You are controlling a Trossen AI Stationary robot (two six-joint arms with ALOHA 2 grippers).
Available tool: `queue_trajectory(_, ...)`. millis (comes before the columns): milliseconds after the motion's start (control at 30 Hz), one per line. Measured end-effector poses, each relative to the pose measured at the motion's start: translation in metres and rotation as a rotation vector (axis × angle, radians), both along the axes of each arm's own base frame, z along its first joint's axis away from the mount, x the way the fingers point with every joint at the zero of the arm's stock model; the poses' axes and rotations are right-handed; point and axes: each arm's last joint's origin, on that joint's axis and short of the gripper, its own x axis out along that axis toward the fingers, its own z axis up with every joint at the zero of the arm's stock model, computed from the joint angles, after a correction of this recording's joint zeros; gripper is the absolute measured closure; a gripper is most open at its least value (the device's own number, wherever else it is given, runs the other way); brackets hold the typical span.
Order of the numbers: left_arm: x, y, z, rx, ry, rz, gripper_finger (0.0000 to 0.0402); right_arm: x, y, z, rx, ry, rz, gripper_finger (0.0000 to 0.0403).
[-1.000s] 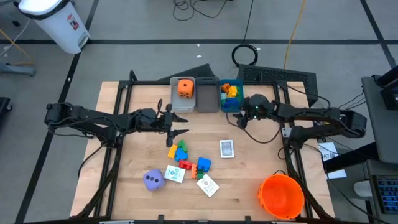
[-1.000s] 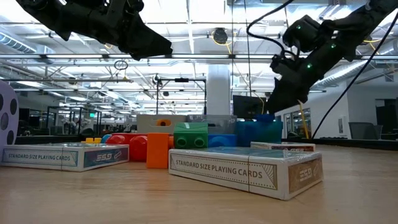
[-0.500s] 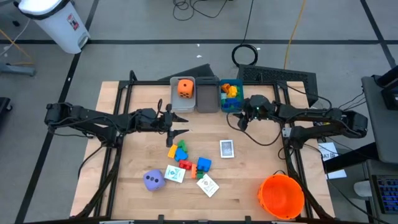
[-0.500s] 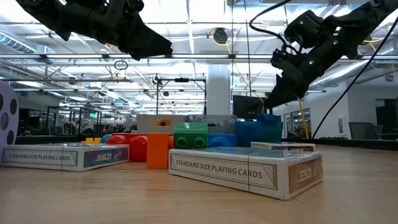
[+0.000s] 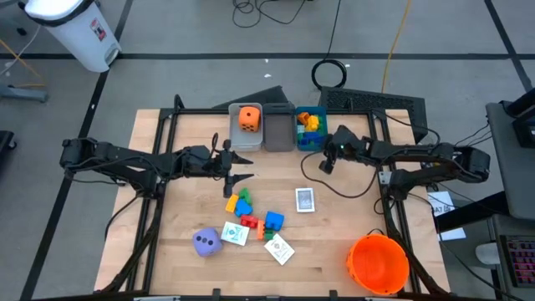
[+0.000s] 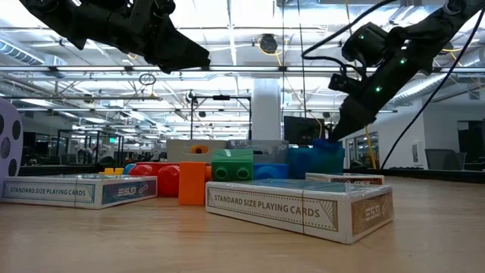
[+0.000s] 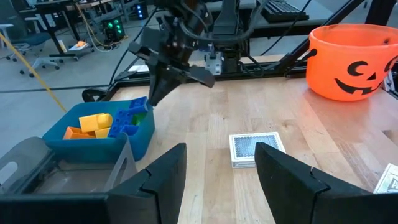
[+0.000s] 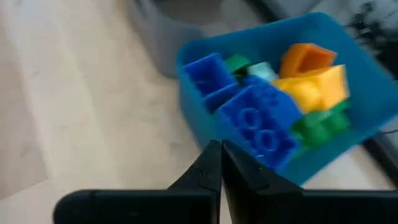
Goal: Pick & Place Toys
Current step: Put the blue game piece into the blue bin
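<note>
Toys lie on the wooden table: a pile of coloured blocks (image 5: 241,205), a blue block (image 5: 273,221), a purple die (image 5: 206,242) and card packs (image 5: 305,199) (image 5: 236,234) (image 5: 279,248). An orange die (image 5: 248,118) sits in a grey bin. A blue bin (image 5: 311,127) (image 8: 205,130) holds blue, yellow, green and orange blocks (image 8: 273,106). My left gripper (image 5: 243,167) (image 7: 217,168) hovers open above the table, left of centre, holding nothing. My right gripper (image 5: 323,165) (image 8: 221,163) hangs shut and empty just on the near side of the blue bin, slanting down.
A second grey bin (image 5: 278,130) stands between the die's bin and the blue bin. A big orange bucket (image 5: 378,263) (image 7: 348,59) stands at the near right corner. A black frame (image 5: 167,150) runs along the table's sides. Bare wood (image 5: 351,209) lies right of the card pack.
My right gripper has shut its fingers on nothing and rolled its wrist, staying beside the blue bin. The toys have stayed where they were.
</note>
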Motion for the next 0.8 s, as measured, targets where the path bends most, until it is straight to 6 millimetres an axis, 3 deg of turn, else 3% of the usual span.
queue_trajectory(267, 0.000, 0.000, 0.000, 0.000, 0.000, 0.001, 0.0204, 0.000, -0.008, 0.008, -0.184, -0.013, -0.217, 0.0399)
queue_trajectory(500, 0.000, 0.000, 0.000, 0.004, 0.000, 0.002, 0.0204, 0.006, -0.001, 0.012, -0.017, -0.133, 0.027, 0.0402)
queue_trajectory(800, 0.000, 0.000, 0.000, 0.000, 0.000, 0.007, 0.0204, -0.003, -0.006, 0.004, 0.049, -0.062, -0.007, 0.0402)
